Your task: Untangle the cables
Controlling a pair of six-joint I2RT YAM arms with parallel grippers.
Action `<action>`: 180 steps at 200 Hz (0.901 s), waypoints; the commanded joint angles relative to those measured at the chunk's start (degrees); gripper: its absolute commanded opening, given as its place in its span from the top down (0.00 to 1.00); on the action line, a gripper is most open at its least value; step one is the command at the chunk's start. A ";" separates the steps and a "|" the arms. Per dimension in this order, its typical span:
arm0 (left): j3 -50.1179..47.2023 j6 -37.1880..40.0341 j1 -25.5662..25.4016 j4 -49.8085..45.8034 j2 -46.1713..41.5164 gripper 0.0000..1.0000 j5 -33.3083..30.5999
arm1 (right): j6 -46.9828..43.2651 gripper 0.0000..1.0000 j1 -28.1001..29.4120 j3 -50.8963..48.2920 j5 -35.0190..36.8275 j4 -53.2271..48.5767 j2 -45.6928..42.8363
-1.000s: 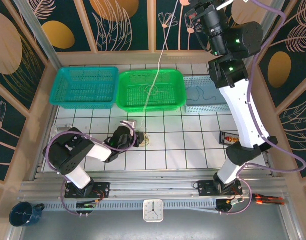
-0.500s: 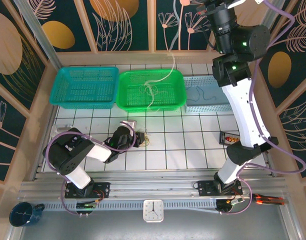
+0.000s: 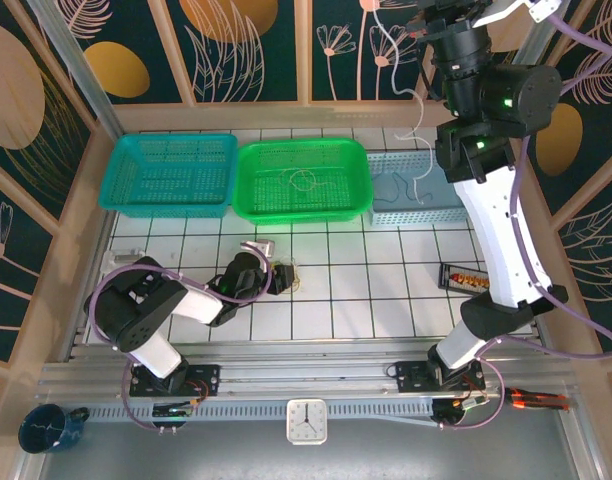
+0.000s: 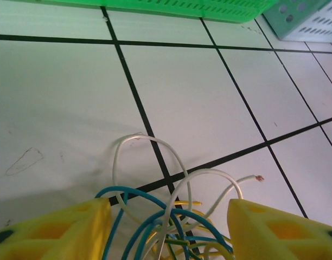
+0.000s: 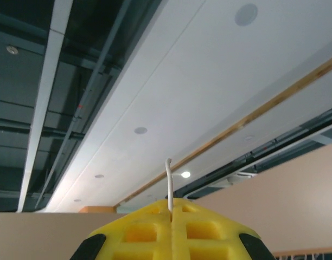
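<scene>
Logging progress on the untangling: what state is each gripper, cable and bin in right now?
right gripper: shut on held cable, high above the table.
held cable: dangling, lower end over grey tray.
left gripper: open, straddling tangle.
tangle: blue, white and yellow wires knotted, lying on the tiles.
green basket: holds coiled cable.

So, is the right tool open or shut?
Shut: the right tool has its yellow fingers together, with a thin white cable pinched between them.
</scene>
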 commanded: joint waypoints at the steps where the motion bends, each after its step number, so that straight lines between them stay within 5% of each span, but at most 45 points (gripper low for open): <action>1: 0.82 -0.85 0.20 -2.29 -2.07 0.33 2.06 | -1.82 1.00 -0.54 -0.93 -0.62 0.65 -0.13; 40: 0.33 -2.78 0.18 -4.21 -7.18 0.01 1.86 | -2.09 1.00 -0.54 -1.36 -0.49 0.64 2.03; 157: -3.27 -7.63 0.17 -14.27 -27.46 0.01 -3.31 | 2.02 1.00 -2.47 11.64 -1.14 -3.33 22.20; 180: -4.71 -8.87 0.19 -16.10 -32.92 0.01 -6.24 | 2.78 1.00 -3.18 6.48 -2.32 -3.52 22.97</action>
